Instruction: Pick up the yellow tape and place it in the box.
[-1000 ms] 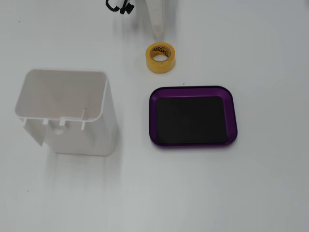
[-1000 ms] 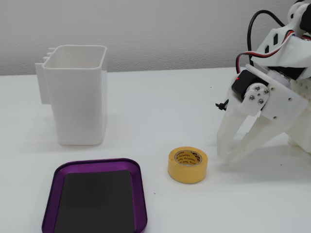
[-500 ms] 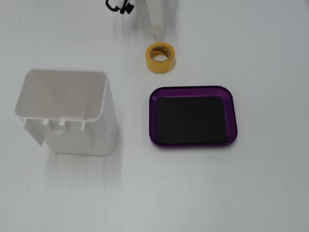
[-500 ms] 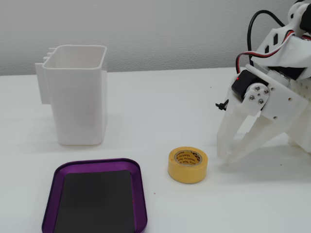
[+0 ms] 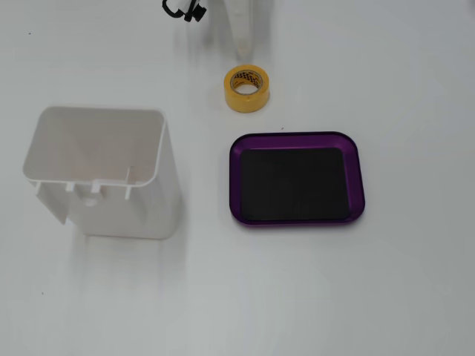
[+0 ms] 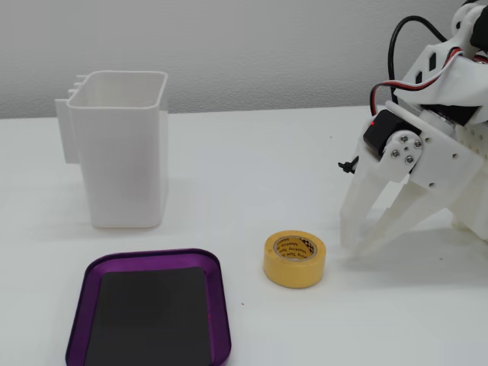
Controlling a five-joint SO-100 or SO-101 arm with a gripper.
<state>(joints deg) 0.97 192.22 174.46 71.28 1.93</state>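
Tape (image 6: 294, 258) sits flat on the white tabletop (image 6: 252, 175), hole up, so you can see the printed brownish core in both fixed views. Your claw (image 6: 355, 246) stands just beside it in a fixed view, to the right, fingers closed and empty, tips down at the tabletop and not touching the roll. Seen from above in a fixed view, the tape (image 5: 247, 88) lies just below the white finger (image 5: 243, 30) that enters from the top edge, with a small gap between them. You have the box (image 5: 297, 178), a purple tray with a black floor, lying near the tape and nothing in it; in that top view it is below the roll, and in the side view the box (image 6: 149, 309) is to the roll's lower left. Bin (image 6: 120, 148), tall and white, stands upright well apart from the tape, beyond the box.
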